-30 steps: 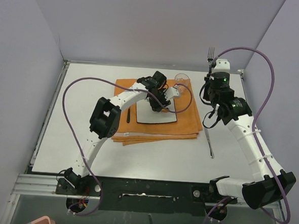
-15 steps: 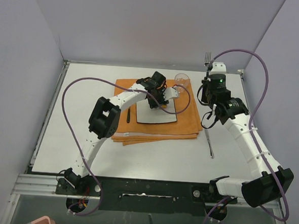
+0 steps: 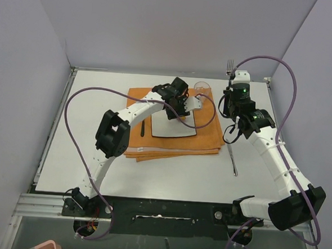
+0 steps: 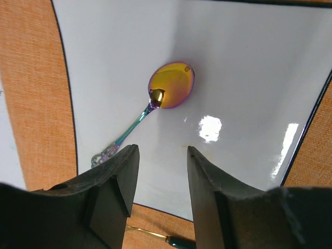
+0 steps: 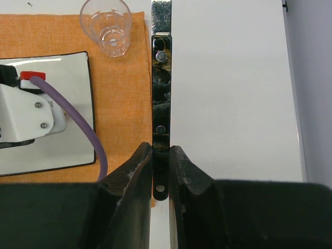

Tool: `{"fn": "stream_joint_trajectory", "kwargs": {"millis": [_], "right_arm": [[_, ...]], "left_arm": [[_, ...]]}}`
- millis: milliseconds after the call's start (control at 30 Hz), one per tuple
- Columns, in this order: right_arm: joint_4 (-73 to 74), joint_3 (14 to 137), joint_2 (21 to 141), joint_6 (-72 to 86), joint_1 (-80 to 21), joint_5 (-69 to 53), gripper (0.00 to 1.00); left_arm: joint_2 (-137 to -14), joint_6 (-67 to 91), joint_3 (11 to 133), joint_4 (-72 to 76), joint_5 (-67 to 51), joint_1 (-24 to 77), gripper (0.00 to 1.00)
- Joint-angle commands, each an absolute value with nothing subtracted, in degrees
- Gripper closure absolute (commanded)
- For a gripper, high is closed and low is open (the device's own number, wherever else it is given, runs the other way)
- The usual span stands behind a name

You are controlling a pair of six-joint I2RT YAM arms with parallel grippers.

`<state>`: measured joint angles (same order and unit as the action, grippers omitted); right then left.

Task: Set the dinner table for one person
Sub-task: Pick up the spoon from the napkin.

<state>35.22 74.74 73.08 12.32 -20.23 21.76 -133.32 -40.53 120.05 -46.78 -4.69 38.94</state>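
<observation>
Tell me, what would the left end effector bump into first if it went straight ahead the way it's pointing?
Probably the white plate: the left end effector points down at its bare surface. The spoon lies just to one side, though depth is hard to judge.

Bright, even, from overhead, with only faint soft shadows under the arms on the dinner table (image 3: 169,170). Two hot glare patches on the white plate (image 4: 249,78), a golden gleam off the spoon (image 4: 171,85). Left gripper's fingers (image 4: 122,181) dark and soft-focus up close. Fork (image 5: 161,104) handle mirror-dark — otherwise sharp.
</observation>
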Motion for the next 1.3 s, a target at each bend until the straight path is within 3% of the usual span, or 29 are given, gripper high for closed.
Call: {"fn": "stream_joint_trajectory", "kwargs": {"millis": [0, 733, 1267], "right_arm": [[31.7, 75.1, 72.9, 12.1, -20.0, 21.7, 1.00], [32.0, 77.2, 75.5, 11.7, -21.3, 22.2, 1.00], [32.5, 78.0, 76.5, 12.5, -21.4, 22.2, 1.00]], "left_arm": [[-126.0, -41.8, 123.2, -46.3, -4.5, 38.4, 0.59], [-137.6, -40.7, 121.9, -38.1, -8.5, 34.8, 0.60], [-138.6, -39.4, 115.7, -34.3, -9.0, 35.2, 0.62]]}}
